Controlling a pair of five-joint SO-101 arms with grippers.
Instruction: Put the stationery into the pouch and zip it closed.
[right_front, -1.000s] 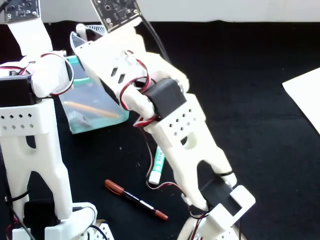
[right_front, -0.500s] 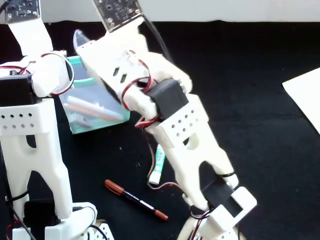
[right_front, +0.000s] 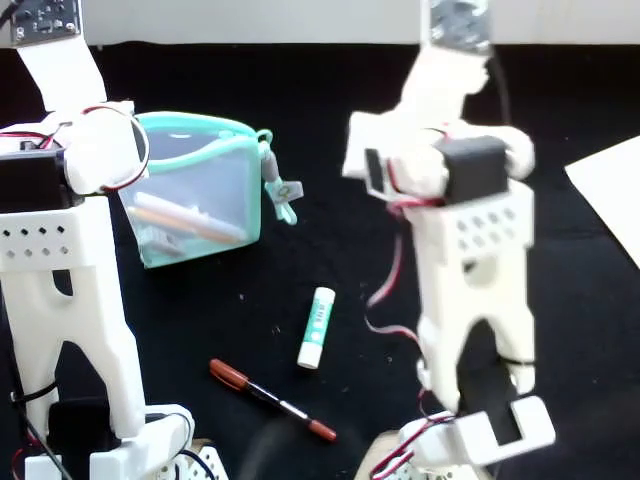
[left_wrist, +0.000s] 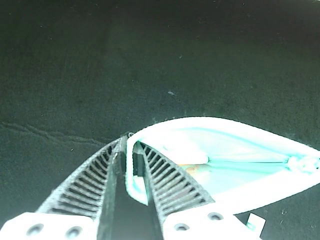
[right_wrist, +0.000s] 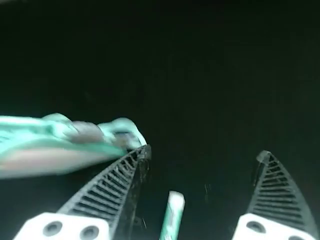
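Pen (right_front: 270, 400) diagonal; glue stick (right_front: 316, 327) axis runs front-to-back.

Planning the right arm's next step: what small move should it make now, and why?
Probably lower the open right gripper onto the glue stick, which lies outside the pouch; the left gripper holds the pouch's rim, mouth open.
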